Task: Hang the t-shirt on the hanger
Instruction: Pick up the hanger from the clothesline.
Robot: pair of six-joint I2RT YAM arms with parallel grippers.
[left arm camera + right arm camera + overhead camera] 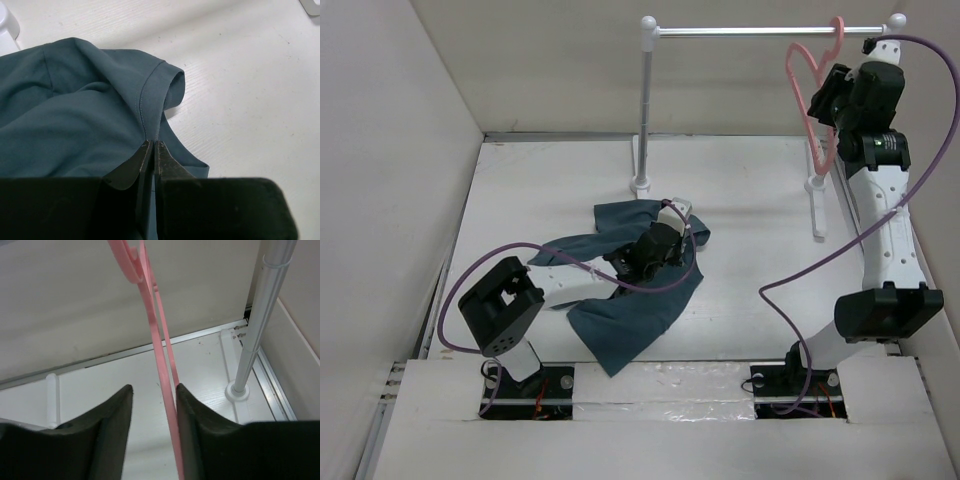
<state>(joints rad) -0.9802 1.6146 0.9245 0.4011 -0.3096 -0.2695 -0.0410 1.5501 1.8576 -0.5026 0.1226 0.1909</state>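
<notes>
The left arm lies low and folded, its elbow near its base and its forearm stretched out over the table (760,220) toward the middle, wrist tipped down. The left gripper (152,145) has its jaws pressed together on a stitched seam of the t-shirt (75,115), pinching the cloth at the fingertips. The dark teal garment lies rumpled under and around this gripper, one hemmed sleeve opening just ahead of the tips and a long flap trailing back toward the arm's base. The table is white and faintly grained, boxed in by plain pale walls, and a white-and-silver rail (750,31) stands on posts along its far side. The right arm rises steeply from its base, reaching up to the rail's right end. The right gripper (154,390) has its jaws partly apart. The pale pink hanger (160,340) hangs by its hook from the rail, and its thin frame runs down between the fingers, touching the inner face of the finger on the right of the wrist view and standing clear of the other. A rail post (260,315) stands just beyond that finger.
</notes>
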